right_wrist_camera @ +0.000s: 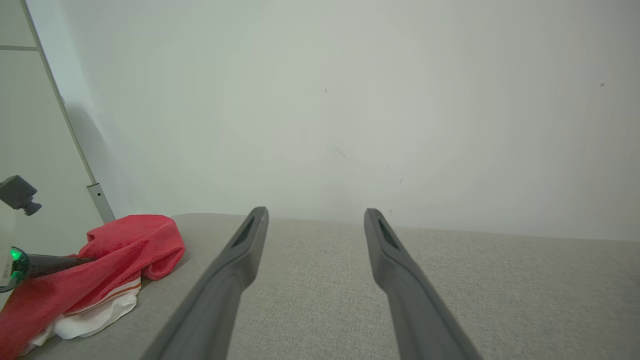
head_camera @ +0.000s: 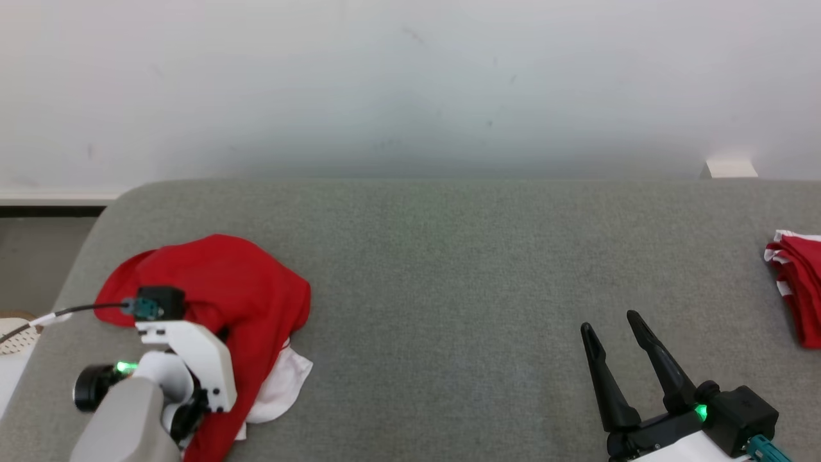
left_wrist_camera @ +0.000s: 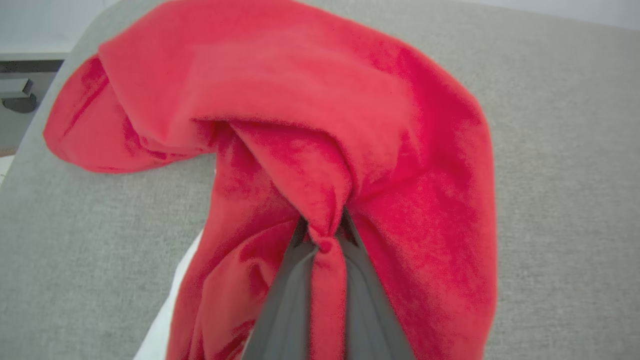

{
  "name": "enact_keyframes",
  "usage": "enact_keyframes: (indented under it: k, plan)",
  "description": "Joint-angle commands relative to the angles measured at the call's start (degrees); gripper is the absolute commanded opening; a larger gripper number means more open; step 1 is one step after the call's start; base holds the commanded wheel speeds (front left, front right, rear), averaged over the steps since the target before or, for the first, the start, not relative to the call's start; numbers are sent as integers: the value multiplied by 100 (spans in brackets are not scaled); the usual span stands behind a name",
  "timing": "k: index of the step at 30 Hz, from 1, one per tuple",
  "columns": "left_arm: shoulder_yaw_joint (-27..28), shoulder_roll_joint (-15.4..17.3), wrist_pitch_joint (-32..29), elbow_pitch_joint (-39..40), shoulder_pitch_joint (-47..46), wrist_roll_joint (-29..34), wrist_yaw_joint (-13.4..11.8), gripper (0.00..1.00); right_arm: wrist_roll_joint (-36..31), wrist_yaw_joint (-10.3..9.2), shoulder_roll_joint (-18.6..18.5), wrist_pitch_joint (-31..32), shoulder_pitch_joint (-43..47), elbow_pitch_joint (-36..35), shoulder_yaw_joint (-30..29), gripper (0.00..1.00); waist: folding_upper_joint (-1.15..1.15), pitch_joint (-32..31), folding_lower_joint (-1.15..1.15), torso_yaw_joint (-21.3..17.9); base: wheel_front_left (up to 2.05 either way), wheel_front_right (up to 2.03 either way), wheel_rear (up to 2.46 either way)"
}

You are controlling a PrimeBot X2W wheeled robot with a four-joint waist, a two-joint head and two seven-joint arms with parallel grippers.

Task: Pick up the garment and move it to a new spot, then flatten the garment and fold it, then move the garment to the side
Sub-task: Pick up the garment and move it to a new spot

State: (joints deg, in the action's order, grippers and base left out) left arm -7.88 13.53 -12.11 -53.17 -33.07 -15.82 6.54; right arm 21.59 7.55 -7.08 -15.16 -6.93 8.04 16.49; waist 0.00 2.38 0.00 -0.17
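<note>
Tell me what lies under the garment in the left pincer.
White fabric pokes out from beneath the garment, on the grey cushion. How far it runs underneath is covered.

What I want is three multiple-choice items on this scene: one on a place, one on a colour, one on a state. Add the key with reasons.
1. Where on the grey cushion is the red garment that the left tool grips?
A. in the middle
B. near its left end
C. at its right edge

2. What colour is the cloth that peeks from under that garment?
A. white
B. blue
C. black

3. How is the right tool?
A. shut on a garment
B. shut on a cable
C. open, holding nothing

Key:
1 B: the head view shows it by the cushion's left end.
2 A: a white patch shows beneath the red.
3 C: its fingers stand apart with bare cushion between them.
</note>
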Motion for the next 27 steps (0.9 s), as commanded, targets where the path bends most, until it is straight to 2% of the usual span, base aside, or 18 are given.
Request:
enact_keyframes:
  k: [1, 8, 16, 22, 27]
  plan:
    - [-60, 44, 126, 114, -122, 17, 30, 0, -11, -13, 13, 5, 63, 21, -27, 100, 0, -145, 0, 87, 0, 0, 0]
    - [-328, 29, 330, 918, -336, -50, 81, 0, -64, -13, 61, 5, 135, -20, -191, 100, 0, -337, 0, -41, 0, 0, 0]
    - [-592, -121, 254, 2350, -249, -188, 91, 0, -153, -13, 45, 6, 137, -53, -339, 100, 0, -450, 0, -518, 0, 0, 0]
    - [-749, -358, 83, 3384, -117, -289, 31, 0, -138, -13, -12, 6, 100, -49, -423, 100, 0, -459, 0, -1002, 0, 0, 0]
    - [-934, -704, 142, 3685, 64, -404, -66, 0, -116, -13, -36, 6, 41, -49, -450, 100, 0, -414, 0, -1376, 0, 0, 0]
